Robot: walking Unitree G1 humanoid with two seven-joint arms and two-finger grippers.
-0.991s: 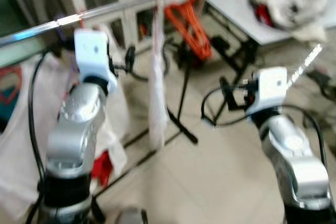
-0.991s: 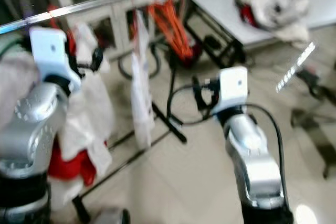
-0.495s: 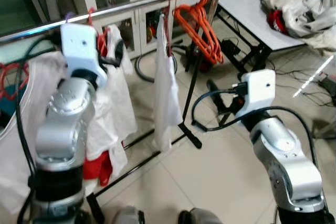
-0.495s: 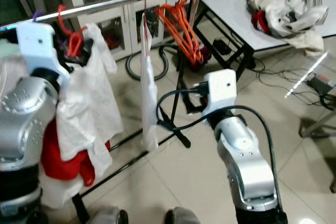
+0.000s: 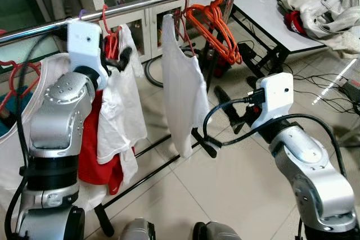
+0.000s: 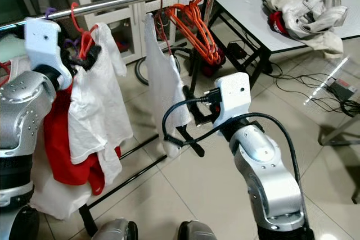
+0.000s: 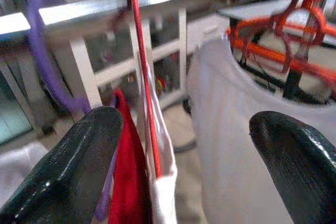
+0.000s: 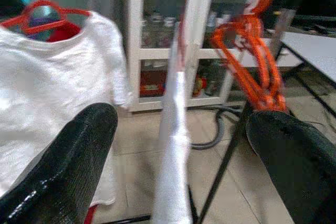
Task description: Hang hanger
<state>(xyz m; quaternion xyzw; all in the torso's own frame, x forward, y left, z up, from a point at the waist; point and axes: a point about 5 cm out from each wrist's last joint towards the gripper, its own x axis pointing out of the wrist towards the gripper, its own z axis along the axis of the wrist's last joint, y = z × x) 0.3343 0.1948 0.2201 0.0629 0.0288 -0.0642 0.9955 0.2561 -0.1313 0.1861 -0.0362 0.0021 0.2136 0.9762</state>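
Observation:
A silver clothes rail (image 5: 140, 5) crosses the top of the scene. A red hanger (image 5: 108, 23) carrying a white T-shirt (image 5: 121, 111) hangs on it. My left gripper (image 5: 121, 60) is open right beside that hanger; in the left wrist view its hook (image 7: 142, 77) runs up between the spread fingers (image 7: 68, 166). A white tank top (image 5: 183, 94) hangs further right, then a bunch of bare orange hangers (image 5: 216, 26). My right gripper (image 5: 228, 111) is open and holds nothing, low beside the tank top (image 8: 176, 145).
A red garment (image 5: 93, 144) and other white clothes hang at the left end. The rack's black legs (image 5: 157, 167) spread over the tiled floor. A white table (image 5: 264, 4) with a clothes pile (image 5: 320, 7) stands at right, with cables beneath. Glass-door cabinets stand behind.
The camera has shifted and the picture has sharpened. The white tank top has turned from edge-on to nearly face-on. Both grippers stay open, the left beside the red hanger.

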